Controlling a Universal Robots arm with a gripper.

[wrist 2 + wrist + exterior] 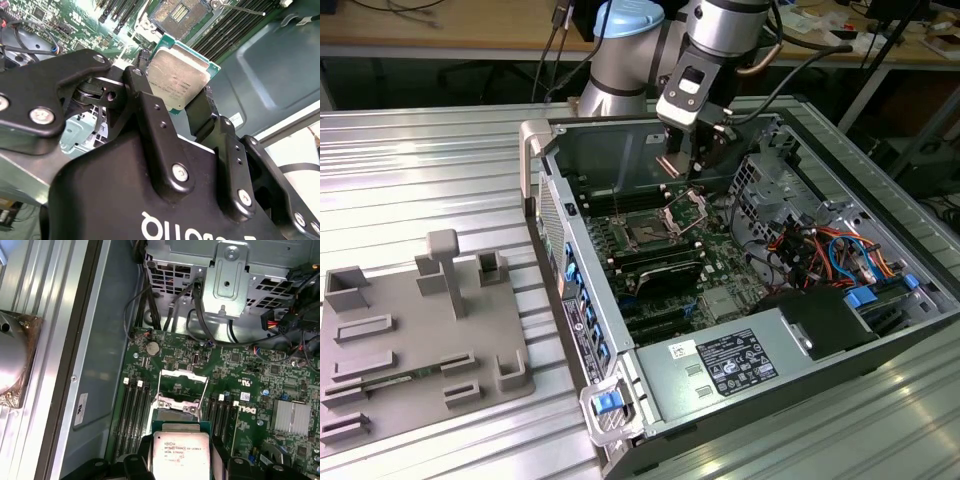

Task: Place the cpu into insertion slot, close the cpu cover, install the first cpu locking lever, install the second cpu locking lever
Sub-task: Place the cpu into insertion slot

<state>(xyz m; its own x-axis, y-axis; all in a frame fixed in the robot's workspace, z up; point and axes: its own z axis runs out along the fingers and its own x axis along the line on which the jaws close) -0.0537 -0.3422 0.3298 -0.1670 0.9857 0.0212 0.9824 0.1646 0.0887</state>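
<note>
My gripper point(172, 87) is shut on the cpu point(178, 75), a flat square chip with a silvery top and green rim held by two opposite edges between the black fingers point(145, 100). In the first wrist view the cpu point(181, 456) hangs above the motherboard, just short of the cpu cover point(182, 385), a thin metal frame standing open on its hinge. The insertion slot point(177, 15) lies bare beyond the chip, with a thin locking lever point(245, 10) beside it. In the exterior view the gripper point(692, 170) hovers inside the open computer case above the insertion slot point(645, 232) and raised cpu cover point(685, 208).
Long black memory slots point(132, 415) flank the socket. A metal drive cage point(225, 280) with cables, a finned heatsink point(291, 416) and a power supply point(730, 365) crowd the case. A grey fixture tray point(420, 340) lies on the ribbed table at the exterior view's left.
</note>
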